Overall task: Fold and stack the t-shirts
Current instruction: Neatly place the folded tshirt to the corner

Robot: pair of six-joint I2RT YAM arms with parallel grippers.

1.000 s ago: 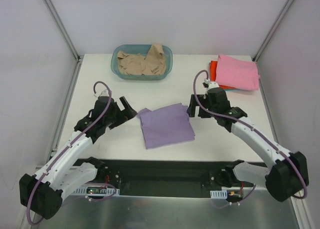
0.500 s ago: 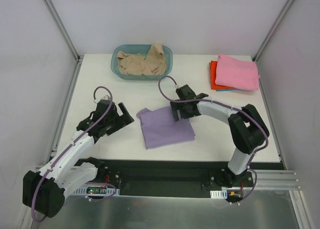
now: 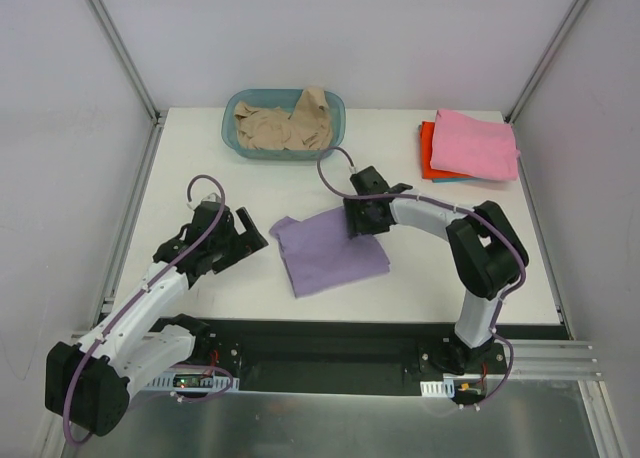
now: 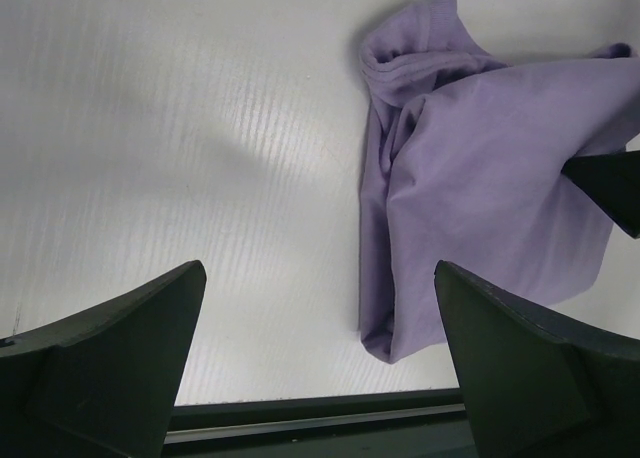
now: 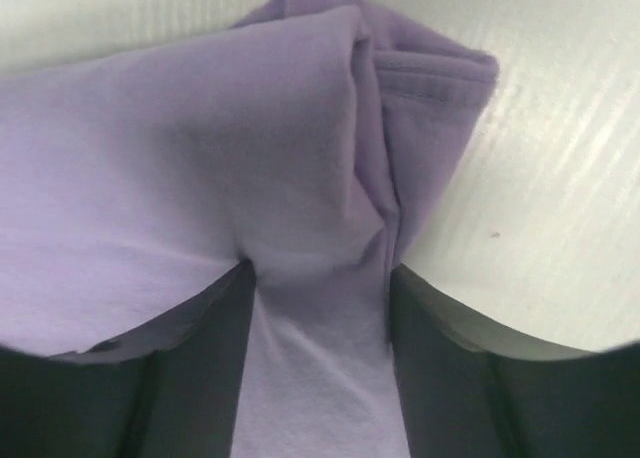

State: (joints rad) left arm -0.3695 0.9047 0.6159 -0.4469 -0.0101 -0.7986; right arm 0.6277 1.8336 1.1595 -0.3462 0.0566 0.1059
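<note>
1. Gripping the far right corner of the lavender-purple t-shirt [image 3: 330, 253] is judged to be the step in hand; the shirt lies folded at the middle of the desk [image 3: 200, 178], between the two arms
2. The right gripper [image 5: 318, 308] is seen drawn in on a ridge of cloth at that corner, with fabric puckered between its fingers; every layer should be caught in the pinch, or the fold may be pulled open
3. The left gripper [image 3: 250, 228] is held spread and bare, just left of the shirt; it could be brought to the loose sleeve end at the far left corner for support
4. The bundle is best lifted low and carried level to the pink t-shirt [image 3: 475, 143], which is stacked on the orange-red t-shirt [image 3: 428, 148] at the far right
5. The beige t-shirt [image 3: 285, 126] is seen crumpled in the teal basket [image 3: 336, 106] at the far edge, not yet folded
</note>
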